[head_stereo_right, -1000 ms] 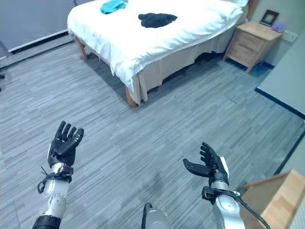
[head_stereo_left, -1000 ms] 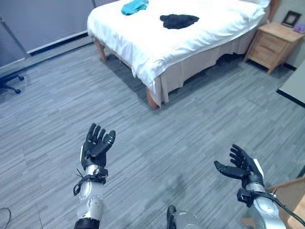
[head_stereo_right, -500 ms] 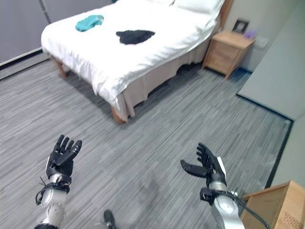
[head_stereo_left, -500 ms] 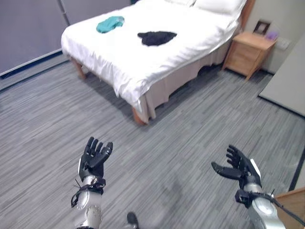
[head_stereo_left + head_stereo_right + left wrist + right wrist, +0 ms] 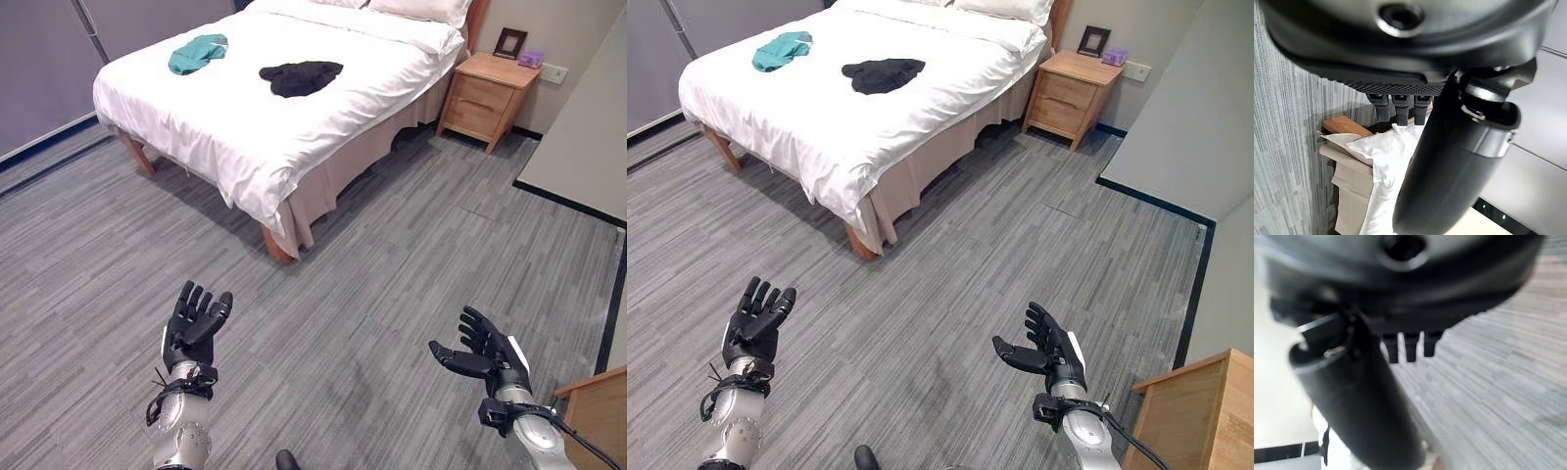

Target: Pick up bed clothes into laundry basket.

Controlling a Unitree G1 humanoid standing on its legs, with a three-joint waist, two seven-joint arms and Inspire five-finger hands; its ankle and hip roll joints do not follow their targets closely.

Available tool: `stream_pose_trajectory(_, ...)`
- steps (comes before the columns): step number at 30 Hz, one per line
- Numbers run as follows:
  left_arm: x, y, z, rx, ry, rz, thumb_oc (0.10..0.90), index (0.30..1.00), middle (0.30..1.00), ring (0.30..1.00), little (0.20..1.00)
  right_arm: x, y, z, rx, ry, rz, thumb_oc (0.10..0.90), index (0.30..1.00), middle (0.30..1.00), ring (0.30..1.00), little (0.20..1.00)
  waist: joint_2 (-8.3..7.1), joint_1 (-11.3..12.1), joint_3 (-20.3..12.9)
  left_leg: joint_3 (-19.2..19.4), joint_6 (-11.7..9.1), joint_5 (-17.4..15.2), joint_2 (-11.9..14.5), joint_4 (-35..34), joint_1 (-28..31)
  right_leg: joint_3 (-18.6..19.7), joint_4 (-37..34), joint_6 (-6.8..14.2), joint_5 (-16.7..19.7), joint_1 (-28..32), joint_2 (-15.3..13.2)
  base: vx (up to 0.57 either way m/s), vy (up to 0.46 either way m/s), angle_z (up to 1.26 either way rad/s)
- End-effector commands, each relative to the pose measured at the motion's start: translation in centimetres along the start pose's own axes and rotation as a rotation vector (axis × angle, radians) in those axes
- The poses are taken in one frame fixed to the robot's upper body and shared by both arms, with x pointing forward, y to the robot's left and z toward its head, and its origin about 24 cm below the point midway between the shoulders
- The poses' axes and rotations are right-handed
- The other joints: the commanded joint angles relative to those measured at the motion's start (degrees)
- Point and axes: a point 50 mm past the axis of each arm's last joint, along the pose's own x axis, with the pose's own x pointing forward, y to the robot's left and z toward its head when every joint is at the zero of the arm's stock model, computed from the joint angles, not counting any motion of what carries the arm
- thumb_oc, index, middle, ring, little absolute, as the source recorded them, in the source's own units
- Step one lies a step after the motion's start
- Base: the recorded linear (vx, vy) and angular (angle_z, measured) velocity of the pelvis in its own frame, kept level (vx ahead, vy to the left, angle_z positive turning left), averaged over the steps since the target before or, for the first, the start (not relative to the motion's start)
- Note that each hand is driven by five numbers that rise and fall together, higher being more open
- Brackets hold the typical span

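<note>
Both arms are silver-grey metal tubes ending in black wrist cuffs. The left hand point(image 5: 195, 315) is matte black with segmented fingers point(image 5: 202, 297). The right hand point(image 5: 487, 351) is equally black, with a white cover along its outer side.

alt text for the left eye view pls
A white-sheeted bed across a grey floor holds a crumpled black garment and a teal garment; both dark robot hands, left and right, hover open and empty in front.
</note>
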Motion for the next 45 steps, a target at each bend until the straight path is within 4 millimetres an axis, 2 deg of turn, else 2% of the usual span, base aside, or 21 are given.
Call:
stream_pose_trajectory(1, 2.0, -2.4, 4.4, 0.036, -0.191, -0.126, 0.8, 0.9, 0.9, 0.9, 0.9, 1.2, 0.6, 5.0, 0.026, -0.241, 0.013, 0.8, 0.9, 0.9, 0.9, 0.9, -3.29, 0.6, -1.1, 1.1, -5.6, -4.6, 2.0, 0.2, 8.9, 1.0, -4.7, 5.8, 12.0, -5.5, -3.3, 0.0, 0.0, 0.0)
stream_pose_trajectory(10, 1.6, -1.9, 3.7, 0.047, -0.161, -0.112, 0.8, 0.9, 0.9, 0.9, 0.9, 1.2, 0.8, 4.4, 0.02, -0.221, 0.006, 0.8, 0.9, 0.9, 0.9, 0.9, -3.25, 1.1, -1.3, 0.8, -5.6, -4.8, 1.6, 0.2, 9.5, 0.4, -5.2, 6.0, 12.3, -4.9, -3.5, 0.0, 0.0, 0.0)
stream_pose_trajectory(11, 3.0, 0.1, 9.5, 0.507, -0.217, -0.024, 0.8, 0.9, 0.9, 0.9, 0.9, 1.3, -2.5, 5.0, 0.123, -0.218, -0.076, 0.8, 0.9, 0.9, 0.9, 0.9, -6.22, 5.8, 2.2, 2.0, -8.0, -0.4, 12.0, 25.0, -3.0, -8.8, -0.9, -1.5, 2.9, 1.3, 1.0, 0.0, 0.0, 0.0)
stream_pose_trajectory(12, 3.0, 0.0, 9.5, 0.507, -0.218, -0.024, 0.8, 0.9, 0.9, 0.9, 0.9, 1.3, -2.5, 5.0, 0.123, -0.219, -0.076, 0.8, 0.9, 0.9, 0.9, 0.9, -6.22, 5.8, 2.1, 2.0, -8.0, -0.2, 12.0, 24.7, -3.0, -8.9, -1.0, -1.5, 3.0, 1.2, 1.0, -0.09, 0.136, -0.06)
stream_pose_trajectory(13, 3.5, -0.6, 9.2, 0.492, -0.214, -0.029, 0.8, 0.9, 0.9, 0.9, 0.9, 1.2, -2.8, 4.5, 0.136, -0.199, -0.104, 0.8, 0.9, 0.9, 0.9, 0.9, -5.24, 3.7, 0.2, 0.6, -8.1, -2.2, 10.0, 19.1, 2.2, -9.0, -1.3, -0.4, 3.9, 0.0, 0.7, -0.11, 0.21, -0.1)
stream_pose_trajectory(15, 3.8, -1.4, 8.5, 0.479, -0.202, -0.039, 0.8, 0.9, 0.9, 0.9, 0.9, 0.8, -2.7, 4.1, 0.195, -0.208, -0.125, 0.8, 0.9, 0.9, 0.9, 0.9, -4.11, 1.4, -1.4, 3.3, -7.4, -5.0, 8.7, 9.7, 6.9, -9.7, -1.3, 0.9, 4.3, -1.1, 0.3, -0.14, 0.265, 0.03)
stream_pose_trajectory(18, 4.1, -2.1, 7.3, 0.499, -0.164, -0.061, 0.8, 0.9, 0.9, 0.9, 0.9, 1.0, -2.4, 3.8, 0.208, -0.197, -0.153, 0.8, 0.9, 0.9, 0.9, 0.9, -3.28, 0.6, -2.4, 2.2, -7.0, -3.6, 6.5, 0.4, 8.2, -9.7, -1.7, 2.2, 6.7, -3.2, -0.6, -0.11, 0.202, 0.45)
stream_pose_trajectory(22, 3.8, -1.5, 7.7, 0.509, -0.175, -0.049, 0.8, 0.9, 0.9, 0.9, 0.9, 1.4, -2.2, 4.6, 0.227, -0.23, -0.154, 0.8, 0.9, 0.9, 0.9, 0.9, -3.39, 1.1, -2.5, 2.5, -6.2, -4.7, 5.1, 0.2, 8.5, -9.0, -2.7, 2.9, 9.0, -3.7, -1.1, -0.01, 0.127, 0.21)
stream_pose_trajectory(24, 3.3, -0.1, 8.1, 0.56, -0.17, -0.008, 0.8, 0.9, 0.9, 0.9, 0.9, 2.3, -2.3, 6.7, 0.181, -0.294, -0.169, 0.8, 0.9, 0.9, 0.9, 0.9, -3.37, 2.4, -2.6, 2.7, -5.5, -5.7, 4.1, 0.2, 8.5, -8.7, -4.0, 3.8, 10.4, -3.5, -2.0, 0.03, 0.16, -0.06)
stream_pose_trajectory(25, 3.3, -0.1, 8.1, 0.56, -0.171, -0.007, 0.8, 0.9, 0.9, 0.9, 0.9, 2.3, -2.3, 6.8, 0.181, -0.295, -0.168, 0.8, 0.9, 0.9, 0.9, 0.9, -3.4, 2.4, -2.5, 2.8, -5.5, -5.8, 4.1, 0.2, 8.5, -8.7, -4.1, 3.8, 10.5, -3.4, -2.0, 0.04, 0.152, -0.2)
stream_pose_trajectory(27, 3.3, -0.2, 9.2, 0.55, -0.221, 0.007, 0.8, 0.9, 0.9, 0.9, 0.9, 3.4, -1.6, 9.8, 0.105, -0.388, -0.129, 0.8, 0.9, 0.9, 0.9, 0.9, -3.64, 3.7, -2.0, 2.3, -4.8, -6.4, 3.0, 0.2, 8.3, -9.3, -3.5, 4.8, 10.9, -3.0, -3.4, 0.04, 0.18, -0.1)
stream_pose_trajectory(31, 3.5, -0.8, 9.4, 0.513, -0.244, -0.005, 0.8, 0.9, 0.9, 0.9, 0.9, 4.4, 0.2, 12.7, 0.029, -0.469, -0.06, 0.8, 0.9, 0.9, 0.9, 0.9, -3.99, 5.0, -1.7, 1.8, -3.9, -7.2, 1.8, 0.2, 8.3, -10.0, -1.6, 5.5, 11.7, -3.2, -5.1, 0.01, 0.137, 0.15)
stream_pose_trajectory(33, 3.9, -1.4, 8.7, 0.501, -0.219, -0.021, 0.8, 0.9, 0.9, 0.9, 0.9, 5.1, 3.0, 14.5, 0.073, -0.525, 0.045, 0.8, 0.9, 0.9, 0.9, 0.9, -3.8, 5.8, -0.7, 0.9, -1.9, -8.3, 0.1, 0.2, 8.7, -9.4, 7.6, 6.0, 12.4, -5.5, -7.7, 0.03, 0.235, 0.1)
stream_pose_trajectory(34, 3.9, -1.4, 8.7, 0.501, -0.22, -0.021, 0.8, 0.9, 0.9, 0.9, 0.9, 5.1, 3.0, 14.6, 0.073, -0.525, 0.045, 0.8, 0.9, 0.9, 0.9, 0.9, -3.86, 5.8, -0.8, 1.0, -1.9, -8.1, 0.1, 0.2, 8.5, -9.2, 7.7, 6.0, 12.5, -5.8, -7.7, 0.05, 0.248, 0.12)
stream_pose_trajectory(35, 3.9, -1.4, 8.0, 0.51, -0.189, -0.026, 0.8, 0.9, 0.9, 0.9, 0.9, 4.9, 3.8, 14.9, 0.076, -0.539, 0.083, 0.8, 0.9, 0.9, 0.9, 0.9, -3.42, 5.5, 0.5, 0.5, -0.3, -9.2, -1.2, 0.2, 10.0, -7.6, 17.0, 6.5, 15.3, -8.9, -9.0, 0.07, 0.245, 0.16)
stream_pose_trajectory(36, 3.7, -1.4, 7.6, 0.506, -0.175, -0.031, 0.8, 0.9, 0.9, 0.9, 0.9, 4.8, 4.0, 14.7, 0.077, -0.535, 0.093, 0.8, 0.9, 0.9, 0.9, 0.9, -3.1, 5.3, 1.0, 0.3, 0.3, -9.8, -1.5, 0.2, 10.9, -6.9, 21.4, 6.5, 16.1, -10.7, -9.2, 0.07, 0.243, 0.24)
stream_pose_trajectory(40, 3.4, -1.0, 6.8, 0.496, -0.142, -0.031, 0.8, 0.9, 0.9, 0.9, 0.9, 4.6, 3.5, 13.5, 0.026, -0.494, 0.09, 0.8, 0.9, 0.9, 0.9, 0.9, -2.16, 3.5, 2.2, -0.4, 0.6, -11.1, -1.3, 0.2, 12.8, -4.4, 27.1, 6.4, 15.8, -17.7, -6.6, 0.2, 0.096, 0.26)
stream_pose_trajectory(41, 3.1, -0.5, 6.6, 0.491, -0.126, -0.033, 0.8, 0.9, 0.9, 0.9, 0.9, 4.2, 2.1, 12.7, -0.018, -0.464, 0.048, 0.8, 0.9, 0.9, 0.9, 0.9, -2.22, 2.1, 2.2, -1.1, -0.1, -12.2, -1.8, 0.2, 14.0, -3.7, 22.0, 6.2, 15.6, -20.9, -5.6, 0.25, -0.014, 0.21)
stream_pose_trajectory(43, 3.0, -0.3, 6.5, 0.485, -0.12, -0.033, 0.8, 0.9, 0.9, 0.9, 0.9, 4.0, 1.4, 12.2, -0.01, -0.449, 0.02, 0.8, 0.9, 0.9, 0.9, 0.9, -2.2, 1.3, 2.0, -1.6, -0.5, -13.0, -2.0, 0.2, 14.9, -3.4, 19.3, 6.2, 15.9, -21.9, -5.4, 0.44, -0.079, 0.22)
stream_pose_trajectory(44, 3.1, -0.2, 6.2, 0.477, -0.103, -0.035, 0.8, 0.9, 0.9, 0.9, 0.9, 3.5, 0.0, 11.0, 0.021, -0.419, -0.044, 0.8, 0.9, 0.9, 0.9, 0.9, -2.88, -0.5, 1.7, -2.4, -2.2, -14.7, -2.6, 0.2, 17.3, -3.6, 7.1, 6.9, 17.2, -23.6, -6.1, 0.66, -0.167, 0.34)
stream_pose_trajectory(45, 3.2, -0.3, 6.2, 0.486, -0.103, -0.041, 0.8, 0.9, 0.9, 0.9, 0.9, 3.3, -0.5, 10.5, 0.018, -0.406, -0.063, 0.8, 0.9, 0.9, 0.9, 0.9, -2.74, -1.4, 1.5, -2.8, -3.0, -15.4, -2.1, 0.2, 18.4, -4.3, 2.3, 7.6, 18.4, -23.3, -6.0, 0.52, -0.142, 0.49)
